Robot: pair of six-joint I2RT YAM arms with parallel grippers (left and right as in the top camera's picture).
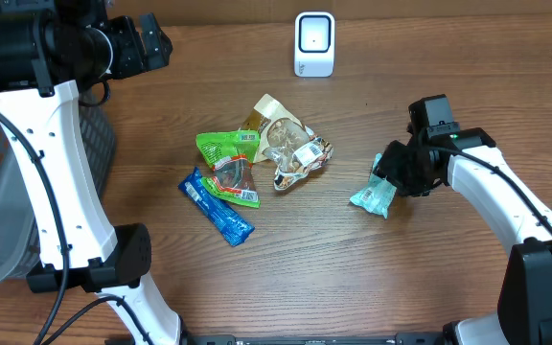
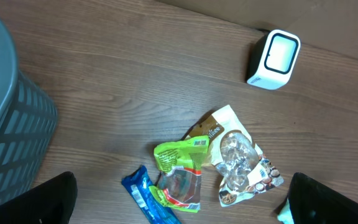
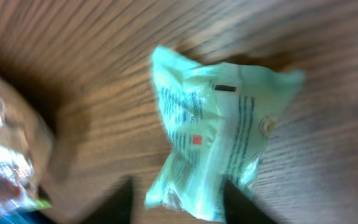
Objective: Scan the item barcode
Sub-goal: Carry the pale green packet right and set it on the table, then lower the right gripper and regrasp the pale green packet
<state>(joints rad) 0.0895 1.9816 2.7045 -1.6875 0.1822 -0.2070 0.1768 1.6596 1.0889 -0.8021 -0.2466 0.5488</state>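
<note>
Four snack packets lie on a brown wooden table (image 1: pixel 429 77): a bright green plastic pouch (image 1: pixel 226 151), a blue foil bar wrapper (image 1: pixel 217 206) and a clear-and-brown crinkled bag (image 1: pixel 290 149) clustered at the centre, and one mint-green plastic packet (image 1: pixel 374 197) apart on the right. One white box-shaped scanner (image 1: pixel 314 43) stands at the far edge; one grey slatted basket (image 2: pixel 17 130) sits left. The left gripper (image 1: pixel 151 43) hangs high, jaws spread wide, empty. The right gripper (image 1: pixel 383 177) reaches low, its fingers straddling the mint-green packet; the blur hides whether they grip it.
</note>
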